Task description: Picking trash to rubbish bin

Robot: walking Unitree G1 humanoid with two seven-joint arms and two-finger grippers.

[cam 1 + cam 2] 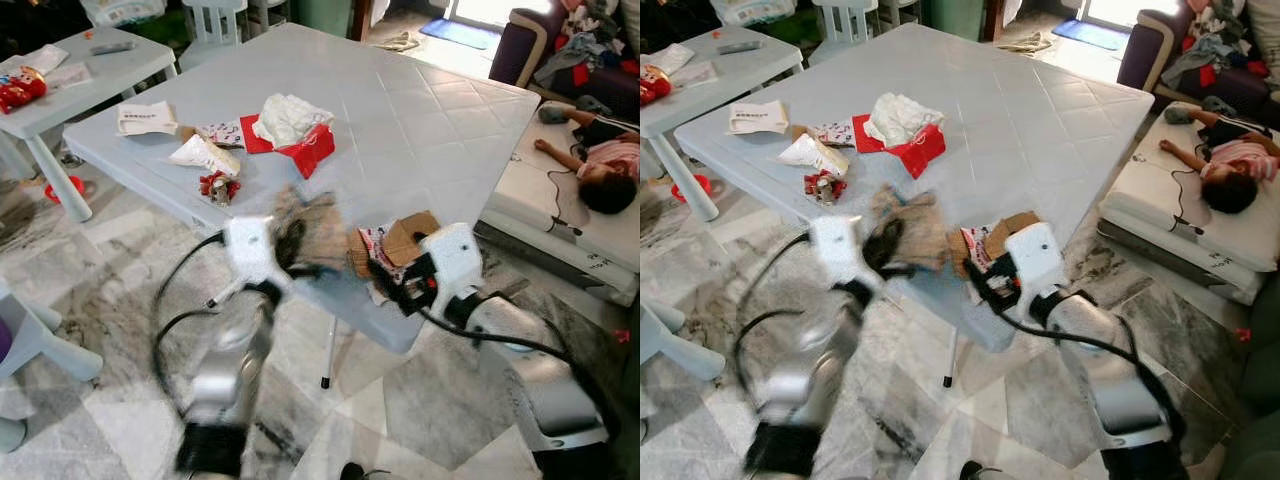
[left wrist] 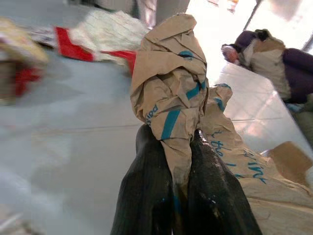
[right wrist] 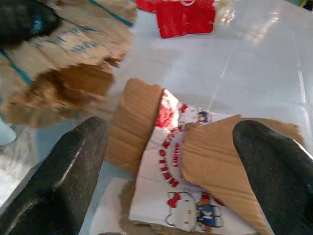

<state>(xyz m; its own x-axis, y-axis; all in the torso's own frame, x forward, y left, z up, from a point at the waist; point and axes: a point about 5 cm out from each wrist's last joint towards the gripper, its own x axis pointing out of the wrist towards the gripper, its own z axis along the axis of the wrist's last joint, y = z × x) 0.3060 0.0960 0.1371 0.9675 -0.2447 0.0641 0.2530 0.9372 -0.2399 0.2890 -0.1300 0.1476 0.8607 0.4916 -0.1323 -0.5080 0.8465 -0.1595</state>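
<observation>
my left end effector (image 2: 178, 161) is clamped on a crumpled brown paper bag (image 2: 173, 83) at the counter's (image 1: 420, 130) near edge, its long axis running up from my fingers. my right end effector (image 3: 171, 161) is spread wide over a torn cardboard box (image 3: 181, 166) beside it.

A person (image 1: 598, 160) is seen lying on a mattress (image 1: 560, 215) on the floor. A dark sofa (image 1: 530, 45) is piled with clothes. A small table (image 1: 75, 75) is placed nearby.
</observation>
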